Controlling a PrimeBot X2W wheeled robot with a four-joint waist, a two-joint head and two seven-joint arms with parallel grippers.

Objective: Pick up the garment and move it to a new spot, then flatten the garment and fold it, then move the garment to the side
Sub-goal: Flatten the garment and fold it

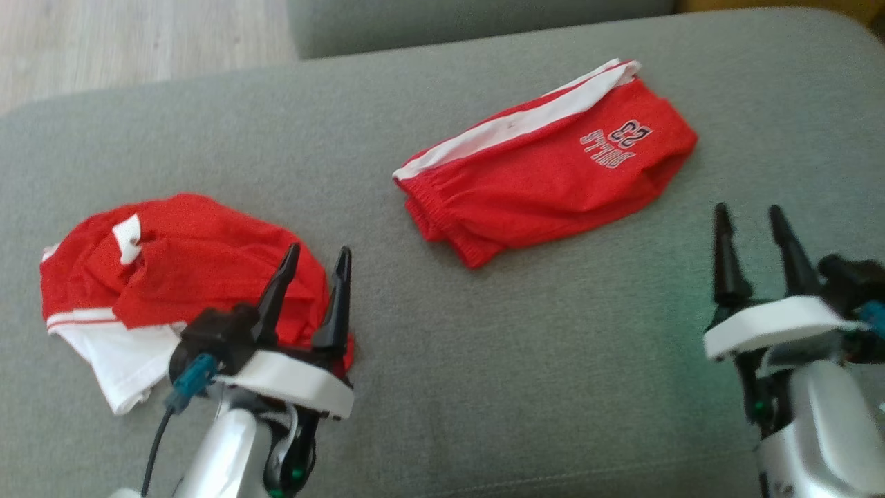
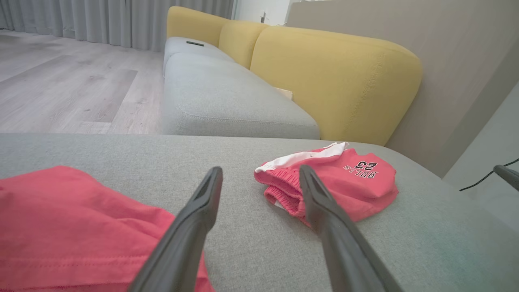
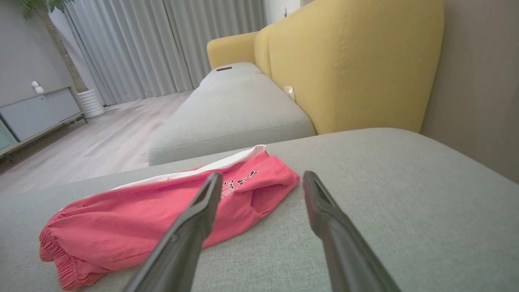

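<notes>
The shorts (image 1: 546, 180) lie on the cushion (image 1: 484, 387), right of the shirt (image 1: 193, 256).

Soft, even daylight, faint shadows, mild softness in the head view, and wide-angle bending at wrist-view edges.

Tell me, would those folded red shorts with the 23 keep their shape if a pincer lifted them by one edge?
Probably not: the red shorts look like thin, creased fabric, so they would likely droop and unfold. Pushed across the coarse weave of the grey cushion, they would more likely bunch up than slide.
</notes>
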